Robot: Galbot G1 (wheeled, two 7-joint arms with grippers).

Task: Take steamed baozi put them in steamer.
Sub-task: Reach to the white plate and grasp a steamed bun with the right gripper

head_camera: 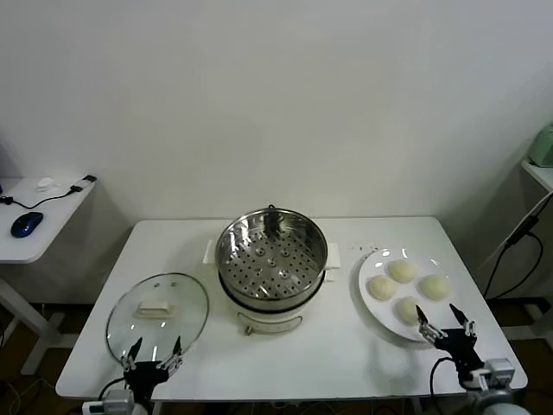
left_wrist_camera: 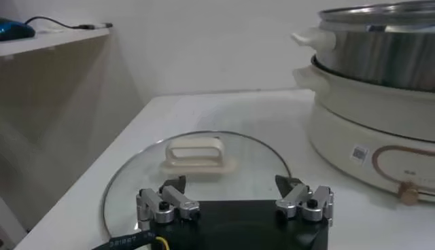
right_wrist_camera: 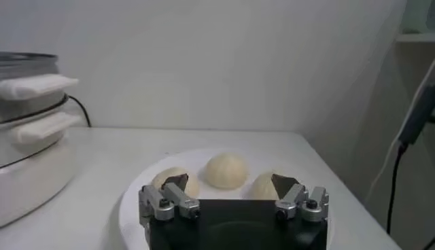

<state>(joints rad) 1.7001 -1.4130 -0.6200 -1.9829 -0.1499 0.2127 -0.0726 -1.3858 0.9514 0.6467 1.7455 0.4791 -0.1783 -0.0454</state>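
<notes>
Head view: steamer (head_camera: pixel 271 257) at table (head_camera: pixel 346 359) centre, basket bare; four steamed baozi (head_camera: pixel 408 290) on white plate (head_camera: pixel 373 304) at 3 o'clock of it; glass lid (head_camera: pixel 157 316) at 8 o'clock; left gripper (head_camera: pixel 152 354) at lid's near edge, spread, holding nothing; right gripper (head_camera: pixel 444 323) at plate's near rim, spread, holding nothing.

Left wrist: fingers (left_wrist_camera: pixel 171 195) wide over lid (left_wrist_camera: pixel 197 170); steamer (left_wrist_camera: pixel 370 102) beyond.

Right wrist: fingers (right_wrist_camera: pixel 174 189) wide; three baozi (right_wrist_camera: pixel 227 169) visible on plate (right_wrist_camera: pixel 132 207).

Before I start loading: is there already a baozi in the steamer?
No, the steamer basket floor is bare, and all four baozi sit on the white plate.
</notes>
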